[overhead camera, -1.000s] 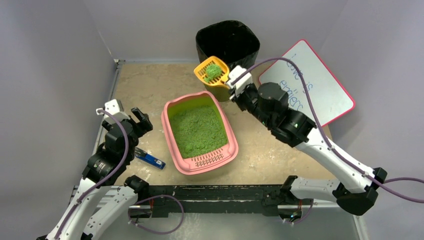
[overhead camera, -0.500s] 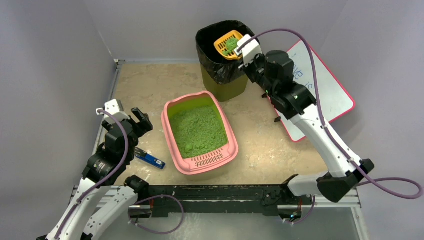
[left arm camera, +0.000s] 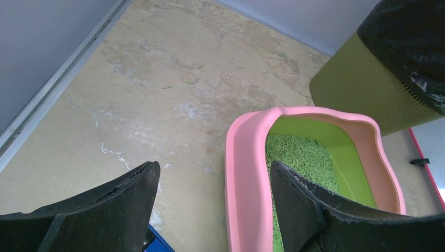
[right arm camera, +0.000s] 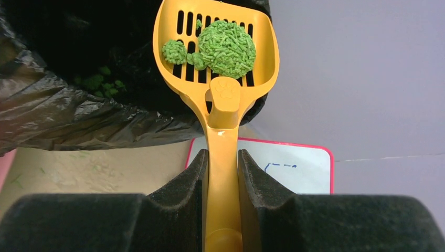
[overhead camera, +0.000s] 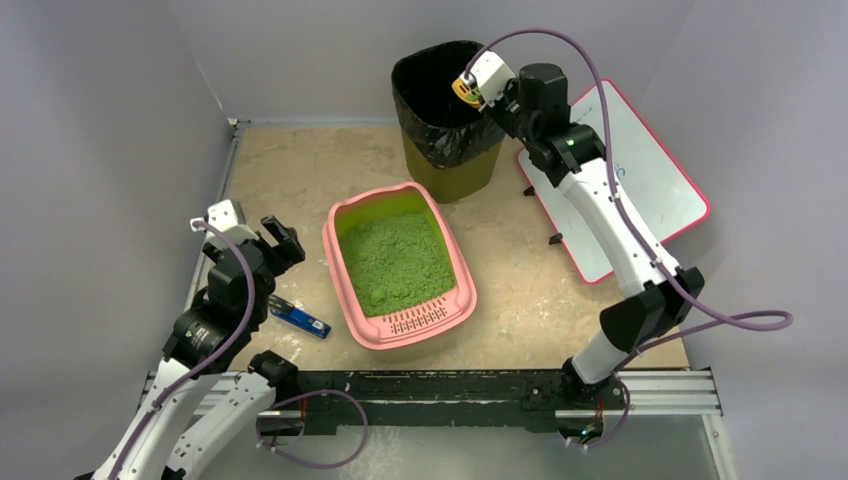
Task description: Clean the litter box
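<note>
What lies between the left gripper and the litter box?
Only bare tabletop lies between the open left gripper and the litter box, clearest in the top external view; the blue object sits nearer the arm bases, off that line.

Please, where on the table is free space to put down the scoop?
Largest bare patch: far left, bordered by the wall rail, the bin and the litter box. A second: between the litter box and the whiteboard, beside the right arm. Crowded: near left, where a small blue object lies by the litter box.
</note>
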Robot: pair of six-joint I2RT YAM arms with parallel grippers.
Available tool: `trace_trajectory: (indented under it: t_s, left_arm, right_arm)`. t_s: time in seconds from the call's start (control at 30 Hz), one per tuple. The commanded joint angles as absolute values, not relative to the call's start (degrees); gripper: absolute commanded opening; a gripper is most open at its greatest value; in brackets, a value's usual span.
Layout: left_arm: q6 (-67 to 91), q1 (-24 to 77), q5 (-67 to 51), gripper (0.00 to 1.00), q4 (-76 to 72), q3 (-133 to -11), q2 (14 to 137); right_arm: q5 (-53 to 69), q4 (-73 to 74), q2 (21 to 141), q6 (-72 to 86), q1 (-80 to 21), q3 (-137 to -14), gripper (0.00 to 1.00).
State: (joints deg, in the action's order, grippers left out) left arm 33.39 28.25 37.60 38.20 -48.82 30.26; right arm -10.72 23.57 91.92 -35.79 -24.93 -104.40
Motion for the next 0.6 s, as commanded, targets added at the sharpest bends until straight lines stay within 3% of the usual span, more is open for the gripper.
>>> trace_trajectory:
  t_s: [0.0, 0.57]
  left_arm:
    - [32.84, 28.12, 37.57, 0.77, 35.56, -48.60, 28.99]
    - [32.79, 28.12, 36.91, 0.77, 35.34, -48.50, 28.79]
  right_arm:
    - [-9.85, 23.35, 92.93, -39.64, -23.83, -109.05, 0.00]
    - [-7.95, 26.52, 97.45, -57.70, -23.35, -110.01, 0.00]
